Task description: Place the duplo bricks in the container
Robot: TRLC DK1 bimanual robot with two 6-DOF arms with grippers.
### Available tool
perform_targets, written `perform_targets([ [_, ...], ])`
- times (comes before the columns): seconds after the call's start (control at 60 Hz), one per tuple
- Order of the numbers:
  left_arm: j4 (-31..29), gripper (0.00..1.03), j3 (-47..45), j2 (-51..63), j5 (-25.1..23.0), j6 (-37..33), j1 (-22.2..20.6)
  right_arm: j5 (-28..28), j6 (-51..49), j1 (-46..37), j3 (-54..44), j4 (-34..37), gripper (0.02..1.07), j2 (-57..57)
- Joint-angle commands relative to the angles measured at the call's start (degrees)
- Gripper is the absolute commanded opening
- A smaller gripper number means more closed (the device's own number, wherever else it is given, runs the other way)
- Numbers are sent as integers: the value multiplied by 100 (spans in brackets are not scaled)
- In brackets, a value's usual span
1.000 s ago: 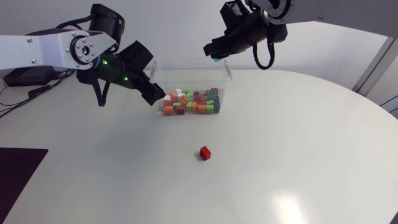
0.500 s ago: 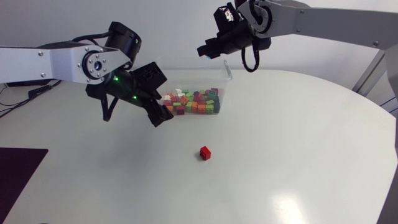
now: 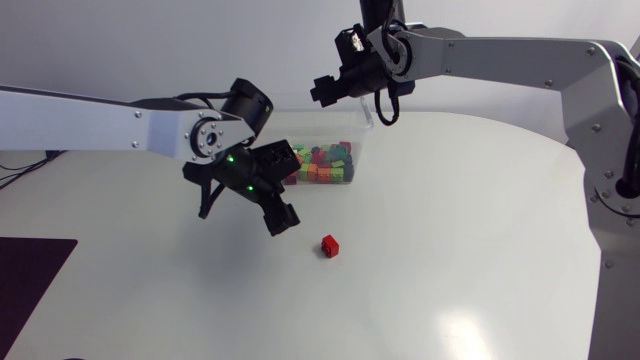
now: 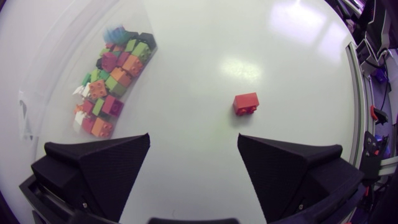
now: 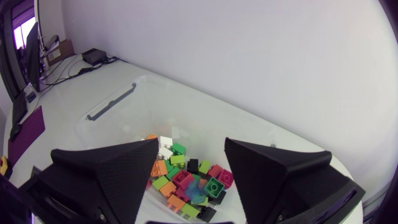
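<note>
A single red brick (image 3: pixel 330 245) (image 4: pixel 246 103) lies on the white table in front of the clear container (image 3: pixel 362 118). Many coloured bricks (image 3: pixel 318 163) (image 4: pixel 110 81) (image 5: pixel 186 174) fill the container. My left gripper (image 3: pixel 280 203) (image 4: pixel 193 165) hangs open and empty between the container and the red brick, which lies a little ahead of its fingers. My right gripper (image 3: pixel 326 88) (image 5: pixel 191 152) is open above the container's back edge, nothing between its fingers. Below it a blurred teal brick (image 5: pixel 198 185) shows on the pile.
A dark mat (image 3: pixel 30 275) lies at the table's front left corner. The container's bare rim and handle (image 5: pixel 112 102) show ahead of the right gripper. White tabletop spreads to the right of the red brick.
My left arm swung forward and right from the container's left side towards the red brick. My right gripper shifted left over the container and opened, letting go of the teal brick.
</note>
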State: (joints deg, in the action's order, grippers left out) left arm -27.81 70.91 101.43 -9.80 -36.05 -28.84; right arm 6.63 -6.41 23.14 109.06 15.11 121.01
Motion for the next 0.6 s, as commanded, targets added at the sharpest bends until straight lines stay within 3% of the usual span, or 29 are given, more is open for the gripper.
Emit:
perform_targets([
  [0.0,-93,98,-34,246,75,11,-175,-74,53,-37,-227,-237,103,-218],
  [0.3,-312,98,546,800,198,371,-438,-329,-26,-222,-2231,-1133,103,-1915],
  [0.583,-682,97,1021,1239,216,881,-851,-285,-44,-819,-3356,-1230,103,-3048],
])
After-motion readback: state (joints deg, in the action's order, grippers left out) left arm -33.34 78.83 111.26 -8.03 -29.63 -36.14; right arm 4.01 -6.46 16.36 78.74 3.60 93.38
